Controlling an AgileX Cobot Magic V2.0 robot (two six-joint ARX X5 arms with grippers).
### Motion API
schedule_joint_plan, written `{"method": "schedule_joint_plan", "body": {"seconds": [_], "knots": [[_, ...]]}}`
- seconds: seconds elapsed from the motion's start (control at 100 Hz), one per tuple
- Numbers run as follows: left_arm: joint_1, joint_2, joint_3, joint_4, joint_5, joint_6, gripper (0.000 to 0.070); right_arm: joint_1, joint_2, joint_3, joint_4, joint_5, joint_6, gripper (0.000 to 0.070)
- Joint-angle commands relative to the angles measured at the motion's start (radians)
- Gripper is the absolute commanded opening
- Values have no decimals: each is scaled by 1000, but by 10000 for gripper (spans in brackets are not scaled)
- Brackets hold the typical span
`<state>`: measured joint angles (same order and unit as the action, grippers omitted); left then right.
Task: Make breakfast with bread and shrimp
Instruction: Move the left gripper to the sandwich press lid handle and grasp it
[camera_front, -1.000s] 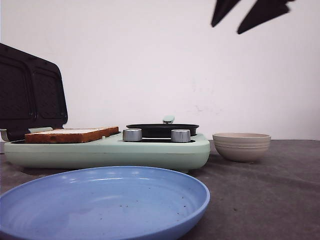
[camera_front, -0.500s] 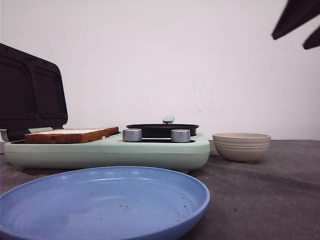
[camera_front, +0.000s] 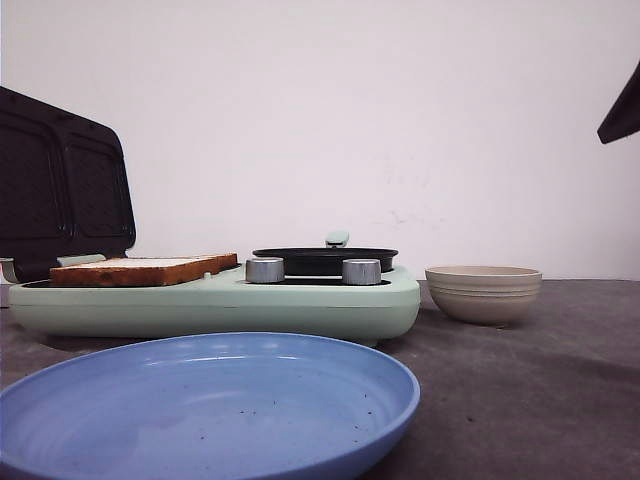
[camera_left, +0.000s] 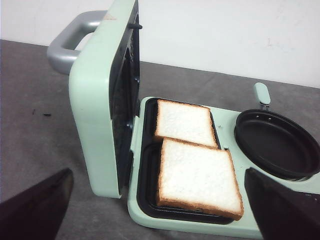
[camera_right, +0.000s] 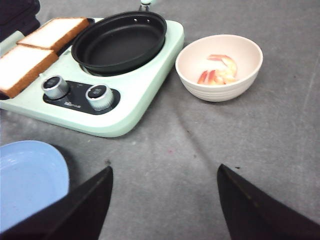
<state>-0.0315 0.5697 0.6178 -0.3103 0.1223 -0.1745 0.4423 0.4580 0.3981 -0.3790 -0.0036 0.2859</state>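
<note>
Golden-crusted bread (camera_left: 192, 160) on sandwich maker (camera_right: 135, 95), shrimp (camera_right: 219, 72) in bowl (camera_right: 220, 87); left gripper (camera_left: 160, 212), right gripper (camera_right: 165, 207) apparently spread, empty

Both hands show plain black, wedge-shaped fingers (camera_right: 70, 210) — smooth, unmarked.

Two white bread slices (camera_left: 192, 155) lie side by side in mint-green breakfast maker (camera_front: 300, 305); beige ribbed bowl (camera_front: 483, 292) right, blue plate (camera_front: 200, 405) before it.
</note>
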Motion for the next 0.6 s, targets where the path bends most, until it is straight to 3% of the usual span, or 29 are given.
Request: {"method": "schedule_joint_plan", "body": {"seconds": [0.0, 0.34, 0.59], "knots": [[-3, 3, 11, 2, 3, -6, 700, 6, 4, -4, 5, 4, 14, 409], [4, 11, 18, -11, 61, -76, 700, 6, 4, -4, 6, 1, 26, 410], [99, 97, 95, -11, 117, -142, 700, 6, 4, -4, 5, 1, 29, 410]]}}
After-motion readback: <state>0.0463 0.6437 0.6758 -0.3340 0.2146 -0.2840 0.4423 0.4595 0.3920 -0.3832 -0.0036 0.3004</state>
